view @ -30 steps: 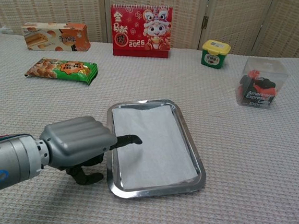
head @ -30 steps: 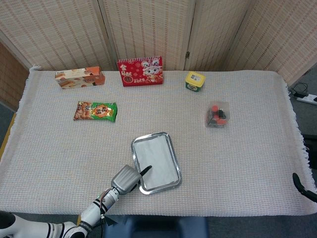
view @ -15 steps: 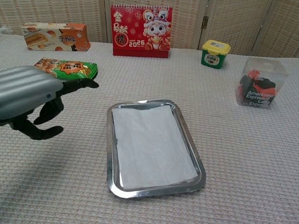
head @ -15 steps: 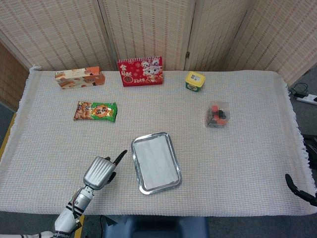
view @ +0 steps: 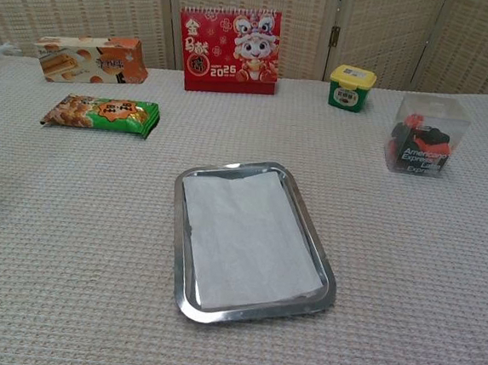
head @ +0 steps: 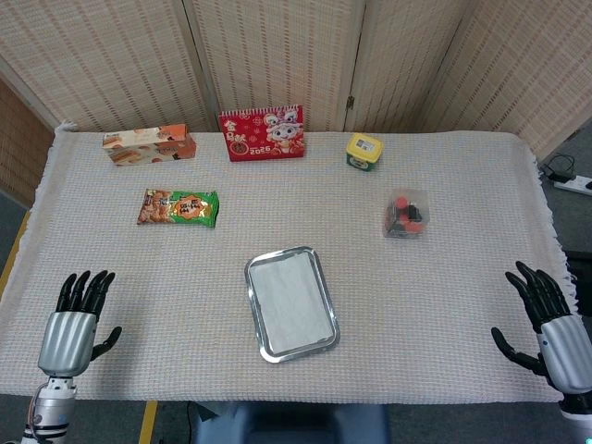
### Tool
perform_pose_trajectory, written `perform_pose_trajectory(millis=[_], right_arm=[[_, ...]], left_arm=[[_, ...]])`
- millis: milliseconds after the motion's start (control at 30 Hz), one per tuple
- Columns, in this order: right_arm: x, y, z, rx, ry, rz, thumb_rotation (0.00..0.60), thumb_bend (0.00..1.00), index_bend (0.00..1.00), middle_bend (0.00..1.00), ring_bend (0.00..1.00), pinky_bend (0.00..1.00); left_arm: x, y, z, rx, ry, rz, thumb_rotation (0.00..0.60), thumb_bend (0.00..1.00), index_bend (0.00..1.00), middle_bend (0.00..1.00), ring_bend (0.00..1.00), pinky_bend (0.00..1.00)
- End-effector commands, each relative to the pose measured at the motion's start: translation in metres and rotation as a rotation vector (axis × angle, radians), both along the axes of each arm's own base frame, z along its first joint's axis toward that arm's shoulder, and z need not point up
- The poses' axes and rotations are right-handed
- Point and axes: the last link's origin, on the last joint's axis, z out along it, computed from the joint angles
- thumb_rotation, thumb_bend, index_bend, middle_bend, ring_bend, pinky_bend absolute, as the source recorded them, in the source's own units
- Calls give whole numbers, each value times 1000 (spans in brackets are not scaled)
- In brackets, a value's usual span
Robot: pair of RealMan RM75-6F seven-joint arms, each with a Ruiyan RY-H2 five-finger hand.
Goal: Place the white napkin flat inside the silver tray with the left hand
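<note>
Left hand (head: 72, 326) pulled back off tray (head: 262, 344) w/ napkin (head: 290, 300), fingers spread, empty; right hand (head: 548, 324) also open, empty, off at the right edge.

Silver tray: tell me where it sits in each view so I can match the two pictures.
Head view: silver tray lies at lower centre, white napkin flat inside.
Chest view: silver tray lies at centre, in the lower half, napkin inside.
Shared landmark: the red calendar stands at the table's far edge, beyond the tray in both.
</note>
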Motion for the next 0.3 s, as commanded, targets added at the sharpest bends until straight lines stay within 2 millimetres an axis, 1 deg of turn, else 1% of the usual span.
perform_pose_trajectory(millis=[33,133,300], right_arm=[[0,-3,-7,13,17,-1,600,409,0,0,0,0],[0,-5,-13,20,31,-1,600,409,0,0,0,0],[1,-2,-22,50,48,11,600,409,0,0,0,0]], left_arm=[[-16,-11,26,50,-50,-4,600,280,61,115,13,12],[-16,-11,31,59,-56,-19,600,280,71,111,12,13],[-21,-11,25,-6,-26,37,600,280,66,111,12,13]])
